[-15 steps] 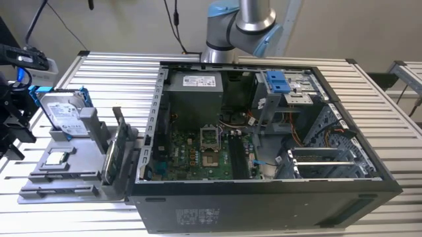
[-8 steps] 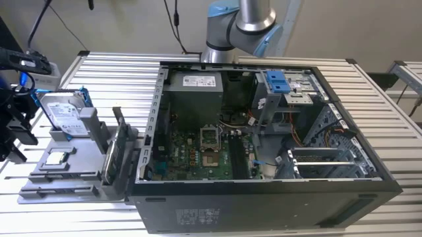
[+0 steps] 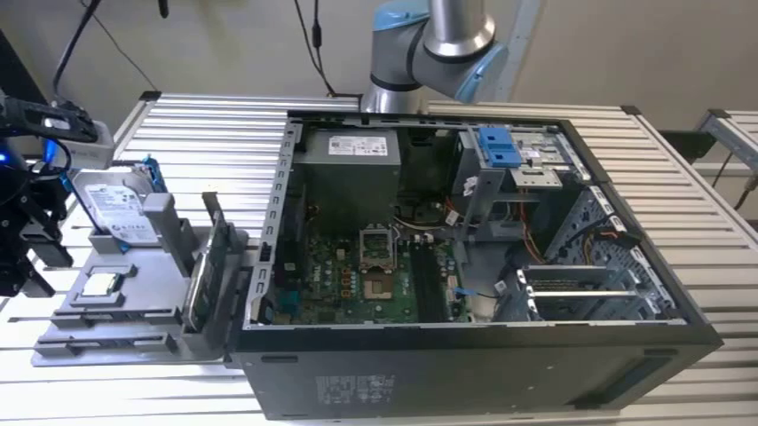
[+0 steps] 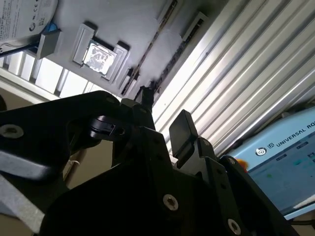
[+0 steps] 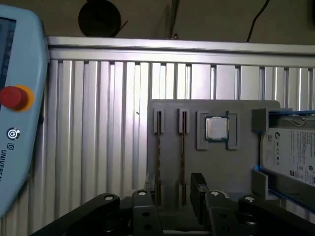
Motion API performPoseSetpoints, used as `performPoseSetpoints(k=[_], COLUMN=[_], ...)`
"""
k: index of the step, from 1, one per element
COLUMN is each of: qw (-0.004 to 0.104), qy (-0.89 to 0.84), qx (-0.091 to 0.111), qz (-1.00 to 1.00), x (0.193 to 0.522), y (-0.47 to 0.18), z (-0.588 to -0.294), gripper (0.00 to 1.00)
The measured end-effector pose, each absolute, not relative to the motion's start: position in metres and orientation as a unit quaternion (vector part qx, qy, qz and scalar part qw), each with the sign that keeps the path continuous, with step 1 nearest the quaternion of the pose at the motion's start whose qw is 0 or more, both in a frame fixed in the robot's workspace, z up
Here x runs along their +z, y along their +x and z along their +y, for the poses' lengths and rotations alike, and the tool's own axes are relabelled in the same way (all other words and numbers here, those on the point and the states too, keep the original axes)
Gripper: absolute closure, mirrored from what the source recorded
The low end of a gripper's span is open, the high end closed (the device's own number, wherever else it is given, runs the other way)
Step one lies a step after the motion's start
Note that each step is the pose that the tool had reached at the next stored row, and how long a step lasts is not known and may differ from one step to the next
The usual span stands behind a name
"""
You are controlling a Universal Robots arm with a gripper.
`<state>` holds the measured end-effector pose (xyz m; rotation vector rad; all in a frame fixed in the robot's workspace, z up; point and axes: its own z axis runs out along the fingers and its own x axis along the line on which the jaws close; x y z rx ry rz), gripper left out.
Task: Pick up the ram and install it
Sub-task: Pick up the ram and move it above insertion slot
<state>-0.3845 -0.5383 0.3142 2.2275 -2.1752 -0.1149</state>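
First wrist view: the gripper (image 5: pixel 172 189) hangs open and empty over the tray (image 5: pixel 221 169), its fingers (image 5: pixel 198 183) well apart. Between the pendant (image 5: pixel 19 123) and the CPU (image 5: pixel 216 128), a stick (image 5: pixel 158 157) and the ram (image 5: pixel 183 157) stand edge-on in neighbouring slots. Both are thin brown strips running along the table's (image 5: pixel 98 147) ridges, one end towards the gripper. The drive (image 5: pixel 290 152) sits beyond the CPU.

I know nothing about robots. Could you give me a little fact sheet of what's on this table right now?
Table: slatted metal
Computer case: open, circuit board showing
Grey holder: beside the case, at the exterior view's left
Ram: standing on edge in the holder, not picked up
Hard drive: lying flat in the holder
Pincer: open, holding nothing, facing the holder
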Motion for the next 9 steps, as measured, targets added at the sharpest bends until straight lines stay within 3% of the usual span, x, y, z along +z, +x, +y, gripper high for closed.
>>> performPoseSetpoints(k=[9], qw=[0.006], qy=[0.727], qx=[-0.028], qz=[-0.686], x=[0.301], y=[-0.387], z=[-0.531], gripper=[0.58])
